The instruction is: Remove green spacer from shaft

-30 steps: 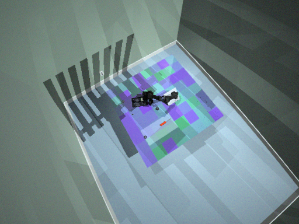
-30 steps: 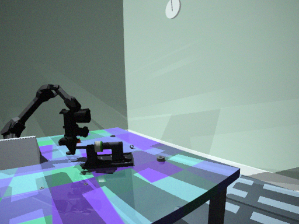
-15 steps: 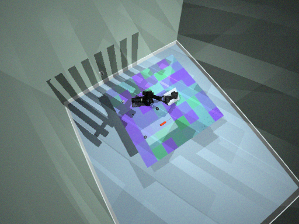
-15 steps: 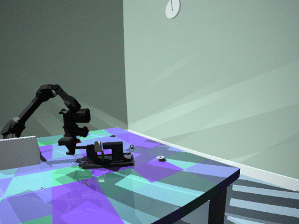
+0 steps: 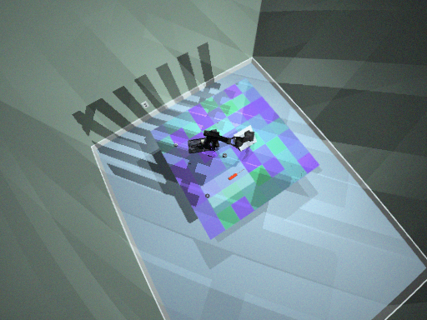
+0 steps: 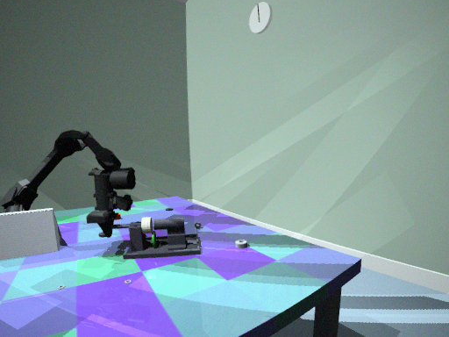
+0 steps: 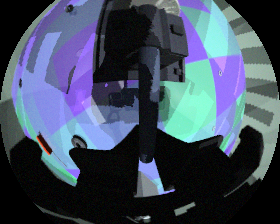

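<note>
Exterior view, lower left of centre: the gripper [image 6: 105, 235] [image 7: 143, 127] grips the shaft [image 6: 120, 225] [image 7: 149, 100], presumably for axial pull; the green spacer [image 6: 153, 240] sits low beneath the white spacer [image 6: 146, 225], apparently released.

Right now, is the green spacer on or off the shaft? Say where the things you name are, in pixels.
Off: the green spacer [image 6: 153, 240] stands on edge, low in the gap beneath the white spacer [image 6: 146, 225], below the shaft's [image 6: 120, 225] [image 7: 149, 100] line.
</note>
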Available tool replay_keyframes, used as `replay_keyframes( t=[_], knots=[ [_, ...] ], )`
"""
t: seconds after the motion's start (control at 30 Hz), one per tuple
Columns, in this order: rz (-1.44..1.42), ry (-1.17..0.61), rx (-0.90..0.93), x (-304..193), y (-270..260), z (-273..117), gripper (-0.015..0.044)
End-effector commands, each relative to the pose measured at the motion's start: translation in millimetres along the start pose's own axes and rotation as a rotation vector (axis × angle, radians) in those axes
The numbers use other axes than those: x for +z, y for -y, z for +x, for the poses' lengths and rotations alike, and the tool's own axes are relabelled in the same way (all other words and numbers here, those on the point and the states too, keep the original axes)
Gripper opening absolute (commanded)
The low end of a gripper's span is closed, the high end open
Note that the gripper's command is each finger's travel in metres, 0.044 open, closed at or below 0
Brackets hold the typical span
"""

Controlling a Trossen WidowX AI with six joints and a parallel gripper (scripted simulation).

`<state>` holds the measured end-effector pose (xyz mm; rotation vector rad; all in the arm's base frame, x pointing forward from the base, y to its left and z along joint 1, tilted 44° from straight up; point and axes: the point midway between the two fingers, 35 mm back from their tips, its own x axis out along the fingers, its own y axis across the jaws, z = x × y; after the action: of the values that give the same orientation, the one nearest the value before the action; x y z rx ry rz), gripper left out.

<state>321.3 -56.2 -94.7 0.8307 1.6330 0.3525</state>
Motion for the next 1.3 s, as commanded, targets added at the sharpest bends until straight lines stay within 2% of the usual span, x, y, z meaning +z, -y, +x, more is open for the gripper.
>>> replay_keyframes(
  t=[0.0, 1.27],
  knots=[
    [0.0, 0.0, 0.0, 0.1, 0.0, 0.0, 0.0],
    [-0.003, -0.001, 0.001, 8.6, -0.4, -0.9, 0.0]
  ],
)
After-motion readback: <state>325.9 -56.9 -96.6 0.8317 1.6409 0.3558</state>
